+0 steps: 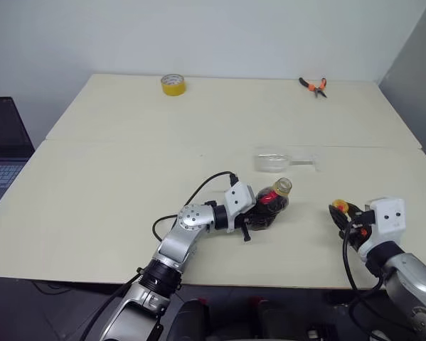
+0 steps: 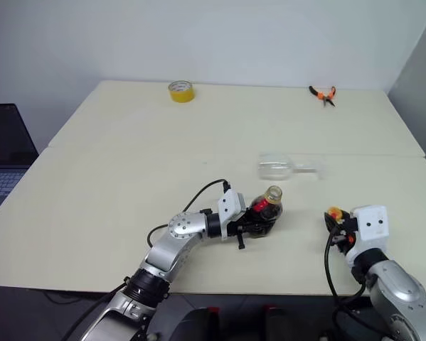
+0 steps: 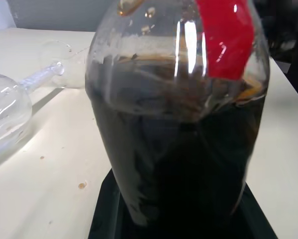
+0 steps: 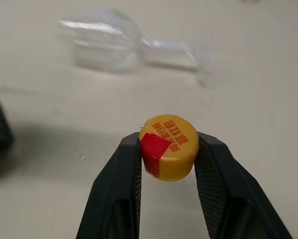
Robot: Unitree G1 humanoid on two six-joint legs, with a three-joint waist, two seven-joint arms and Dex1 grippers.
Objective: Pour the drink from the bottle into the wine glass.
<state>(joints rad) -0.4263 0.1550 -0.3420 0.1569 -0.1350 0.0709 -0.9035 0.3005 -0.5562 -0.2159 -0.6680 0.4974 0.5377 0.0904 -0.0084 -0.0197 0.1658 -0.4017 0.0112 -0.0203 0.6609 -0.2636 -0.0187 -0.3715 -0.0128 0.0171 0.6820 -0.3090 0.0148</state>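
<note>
Holding the bottle [image 1: 271, 204] in my left end effector [image 1: 259, 211], clamped on its body, I see it near the tabletop's [image 1: 113, 177] front edge, its open neck tipped toward the wine glass [image 1: 273, 161]. That glass lies on its side just beyond the bottle, foot pointing right. My right end effector [image 4: 167, 154] pinches the yellow cap [image 4: 167, 147], which has red writing I can't read.

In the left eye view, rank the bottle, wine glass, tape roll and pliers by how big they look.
1. wine glass, lying on its side
2. bottle
3. pliers and tape roll: alike, both farther away, so unranked
</note>
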